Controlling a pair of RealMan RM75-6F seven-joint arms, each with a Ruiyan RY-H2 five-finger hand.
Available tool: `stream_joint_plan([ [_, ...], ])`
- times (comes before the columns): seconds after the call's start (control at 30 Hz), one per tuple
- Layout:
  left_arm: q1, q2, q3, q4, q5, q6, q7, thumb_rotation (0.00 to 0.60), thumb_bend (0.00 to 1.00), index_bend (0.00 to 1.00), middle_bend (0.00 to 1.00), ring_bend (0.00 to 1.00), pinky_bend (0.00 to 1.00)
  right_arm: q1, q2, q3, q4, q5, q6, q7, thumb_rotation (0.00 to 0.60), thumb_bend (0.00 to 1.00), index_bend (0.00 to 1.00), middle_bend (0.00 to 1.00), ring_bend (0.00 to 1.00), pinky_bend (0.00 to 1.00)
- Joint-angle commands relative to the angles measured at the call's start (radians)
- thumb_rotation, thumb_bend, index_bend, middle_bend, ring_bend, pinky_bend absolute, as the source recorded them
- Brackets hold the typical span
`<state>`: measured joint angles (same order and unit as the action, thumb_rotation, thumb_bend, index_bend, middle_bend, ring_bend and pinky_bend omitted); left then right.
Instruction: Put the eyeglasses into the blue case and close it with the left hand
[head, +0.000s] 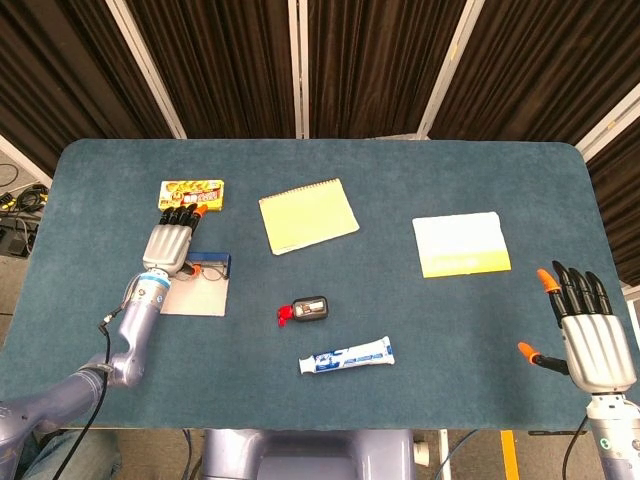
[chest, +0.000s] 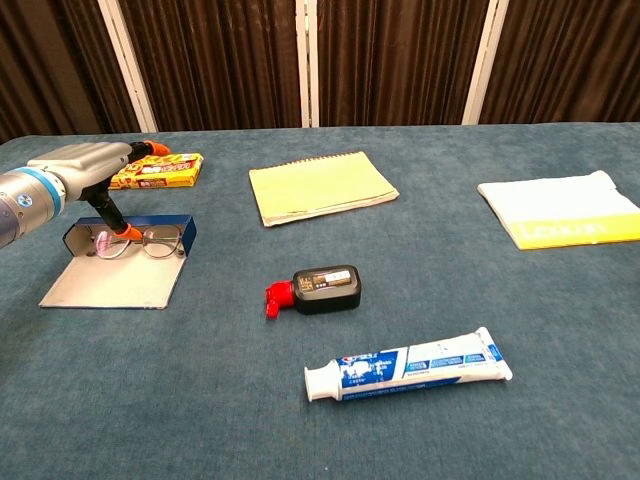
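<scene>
- Nearest the robot, on its right, the right hand (head: 592, 333) hangs off the table's near edge, fingers spread and upright, holding nothing; it looks to have no part in this step.
- Next along the blue table (head: 420, 400) lies a toothpaste tube (chest: 408, 365), and just beyond it a small black bottle with a red cap (chest: 315, 290). Neither is touched.
- Over on the left sits the blue case (chest: 128, 264), open: its pale flap lies flat toward the robot, with the blue tray at the far end.
- The eyeglasses (chest: 135, 241) are inside the case, propped against the tray's far wall, lenses facing the robot.
- The left hand (chest: 92, 170) hovers over the case's far end, fingers stretched forward, thumb tip down by the glasses' left lens. I cannot tell whether it touches the frame; it does not seem to grasp anything.
- My reading: the glasses are in, and the closing step is next. That calls for catching the flap and folding it over without dragging the frames out.
- Farthest back: a snack box (head: 192, 194), a yellow notepad (head: 308, 215) and a yellow-and-white cloth (head: 460, 244).
</scene>
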<state>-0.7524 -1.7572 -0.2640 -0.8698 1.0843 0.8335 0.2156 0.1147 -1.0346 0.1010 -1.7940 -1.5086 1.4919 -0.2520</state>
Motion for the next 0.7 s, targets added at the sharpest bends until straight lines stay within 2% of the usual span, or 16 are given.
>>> stream_joint_plan([
  [0.03, -0.007, -0.006, -0.005, 0.013, -0.005, -0.007, -0.004, 0.6, 0.07, 0.0, 0.0, 0.0, 0.0, 0.0, -0.001, 0.0, 0.0, 0.001, -0.001, -0.001, 0.6, 0.0, 0.0, 0.0, 0.0, 0.0],
  [0.17, -0.01, -0.011, -0.006, 0.032, -0.007, -0.012, -0.014, 0.6, 0.08, 0.0, 0.0, 0.0, 0.0, -0.001, -0.001, 0.0, -0.001, 0.001, 0.003, -0.006, 0.6, 0.0, 0.0, 0.0, 0.0, 0.0],
  [0.33, 0.016, 0.021, 0.014, -0.006, 0.028, 0.015, -0.058, 0.6, 0.08, 0.0, 0.0, 0.0, 0.0, -0.002, 0.0, -0.002, -0.005, -0.004, 0.006, -0.007, 0.6, 0.0, 0.0, 0.0, 0.0, 0.0],
  [0.6, 0.094, 0.136, 0.058, -0.165, 0.116, 0.128, -0.13, 0.6, 0.08, 0.0, 0.0, 0.0, 0.0, -0.003, 0.004, -0.005, -0.005, -0.013, 0.01, 0.003, 0.6, 0.0, 0.0, 0.0, 0.0, 0.0],
  [0.7, 0.141, 0.191, 0.093, -0.254, 0.164, 0.198, -0.137, 0.6, 0.08, 0.0, 0.0, 0.0, 0.0, -0.001, 0.002, -0.003, 0.002, -0.003, 0.001, 0.008, 0.6, 0.0, 0.0, 0.0, 0.0, 0.0],
])
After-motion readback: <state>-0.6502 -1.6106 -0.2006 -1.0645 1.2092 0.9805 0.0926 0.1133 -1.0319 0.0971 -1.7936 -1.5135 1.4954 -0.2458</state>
